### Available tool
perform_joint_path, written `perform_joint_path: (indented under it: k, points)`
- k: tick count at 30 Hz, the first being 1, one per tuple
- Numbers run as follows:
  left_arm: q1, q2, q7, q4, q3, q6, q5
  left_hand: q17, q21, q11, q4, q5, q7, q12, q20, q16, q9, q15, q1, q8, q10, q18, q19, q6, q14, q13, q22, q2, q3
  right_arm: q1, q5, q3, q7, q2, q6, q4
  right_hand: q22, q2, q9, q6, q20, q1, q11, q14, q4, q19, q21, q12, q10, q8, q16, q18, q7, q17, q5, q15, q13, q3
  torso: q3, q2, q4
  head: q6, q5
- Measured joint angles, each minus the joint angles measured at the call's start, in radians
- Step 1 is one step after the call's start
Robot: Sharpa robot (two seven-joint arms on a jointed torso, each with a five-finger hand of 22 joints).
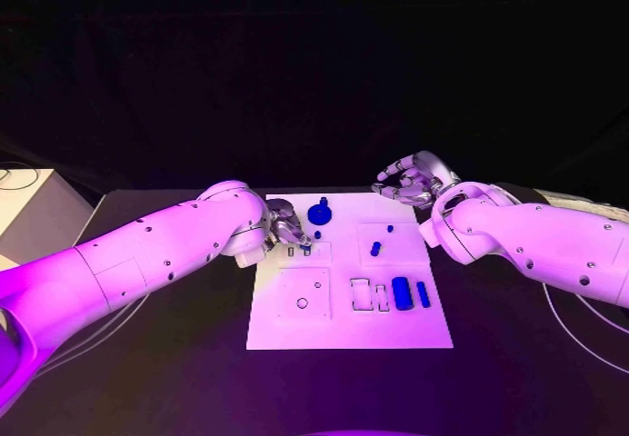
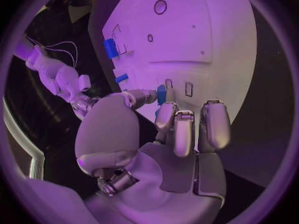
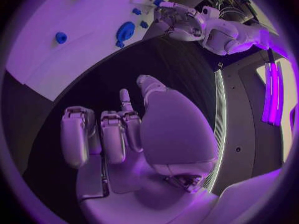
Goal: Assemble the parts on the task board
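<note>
The white task board (image 1: 347, 313) lies in the middle of the black table. My left hand (image 1: 287, 231) hovers over its far left part and pinches a small blue part (image 2: 161, 94) between thumb and a finger, just above two small slots (image 2: 189, 88). A round blue part (image 1: 320, 214) lies beside that hand. Two small blue pegs (image 1: 375, 247) lie mid-board, and two blue cylinders (image 1: 401, 292) sit near the right edge. My right hand (image 1: 413, 180) hangs beyond the board's far right corner over bare table, fingers curled in, holding nothing. The right wrist view shows the round part (image 3: 125, 31) and my left hand (image 3: 181, 20).
A white box (image 1: 33, 213) stands off the table's left side with a dark cable on it. The board's near left part holds a square plate with a small hole (image 1: 303, 302). Black table surrounds the board on all sides.
</note>
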Motion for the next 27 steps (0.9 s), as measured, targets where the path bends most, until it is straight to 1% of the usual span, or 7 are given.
perform_joint_path:
  k: [3,7,9,14,22,27]
  points:
    - [0.000,0.004,-0.001,-0.002,-0.003,-0.001,-0.011,0.000,0.000,0.000,0.000,0.000,-0.002,0.000,-0.004,0.000,0.000,0.000,-0.004,0.000,0.000,0.000,0.004,0.005,0.000,0.000,0.001,-0.001,0.000,0.000,0.000,0.000,0.000,0.000,0.000,-0.001,0.000,0.000,0.000,0.000,0.000,0.000,0.000,0.000,0.000,0.000,0.000,0.000,0.000,0.000,0.000,0.000,0.000,0.000,0.000,0.000,0.000,0.000,-0.0002,0.000,-0.0001,0.000,0.001]
    - [0.000,0.009,-0.002,-0.005,-0.005,-0.001,-0.022,0.000,0.000,0.000,0.000,0.004,-0.002,0.000,-0.004,0.000,0.000,0.000,-0.009,0.000,0.000,0.000,0.004,0.006,0.000,0.002,0.002,0.001,0.000,-0.001,0.000,0.000,0.000,0.000,0.000,-0.001,0.000,0.000,0.001,0.000,0.000,0.000,0.000,0.000,0.000,0.000,0.000,0.000,0.000,0.000,0.000,0.000,0.000,0.000,0.006,0.000,0.000,0.000,-0.0004,0.002,-0.0002,-0.001,0.001]
    - [0.000,0.012,-0.003,-0.007,-0.007,-0.001,-0.026,0.000,0.000,0.000,0.000,0.005,-0.003,0.000,-0.004,0.000,0.000,0.000,-0.010,0.000,0.000,0.000,0.004,0.007,0.000,0.002,0.002,0.000,0.000,-0.001,0.000,0.000,0.000,0.000,0.000,-0.001,0.000,-0.004,0.001,0.000,0.000,-0.004,0.000,0.000,0.000,0.000,0.000,0.000,0.000,0.000,0.000,0.000,0.000,0.000,0.006,0.000,0.000,0.000,-0.0005,0.002,-0.0002,-0.001,0.002]
    - [-0.001,0.015,-0.004,-0.010,-0.011,0.000,-0.033,0.000,0.000,-0.003,0.000,0.005,-0.008,0.000,-0.004,0.000,0.000,0.000,-0.013,0.000,0.004,0.000,0.004,0.011,0.000,0.002,0.003,-0.003,0.000,-0.001,0.000,0.000,0.000,0.000,0.001,-0.001,0.000,-0.004,0.001,0.000,0.000,-0.004,0.000,0.000,0.000,0.000,0.000,0.000,0.000,0.000,0.000,0.000,0.000,0.000,0.006,0.000,0.000,0.000,-0.0010,0.003,-0.0009,-0.002,0.002]
    - [-0.001,0.015,-0.006,-0.010,-0.013,0.010,-0.045,0.000,0.000,-0.003,0.000,0.005,-0.011,0.000,-0.004,0.000,0.000,0.000,-0.018,0.005,0.004,0.000,0.004,0.014,0.000,0.002,0.004,-0.008,0.000,-0.001,0.000,0.000,-0.001,-0.002,0.001,0.000,0.000,-0.004,0.001,0.000,0.000,-0.004,0.000,0.000,0.000,0.000,0.000,0.000,0.000,0.000,0.000,0.000,0.000,0.000,0.006,0.000,0.000,0.000,-0.0015,0.003,-0.0002,-0.006,0.000]
    - [-0.001,0.015,-0.007,-0.010,-0.014,0.021,-0.054,0.000,0.000,-0.003,0.000,0.005,-0.011,0.000,-0.004,0.000,0.000,0.000,-0.022,0.005,0.004,0.000,0.004,0.014,0.000,0.002,0.004,-0.004,0.000,-0.001,0.000,0.000,-0.001,-0.003,0.001,0.001,0.000,-0.004,0.001,0.000,0.000,-0.004,0.000,0.000,-0.002,0.000,0.000,0.000,0.000,0.000,0.000,0.000,0.000,0.000,0.006,0.000,0.000,0.002,-0.0016,0.003,0.0001,-0.009,0.000]
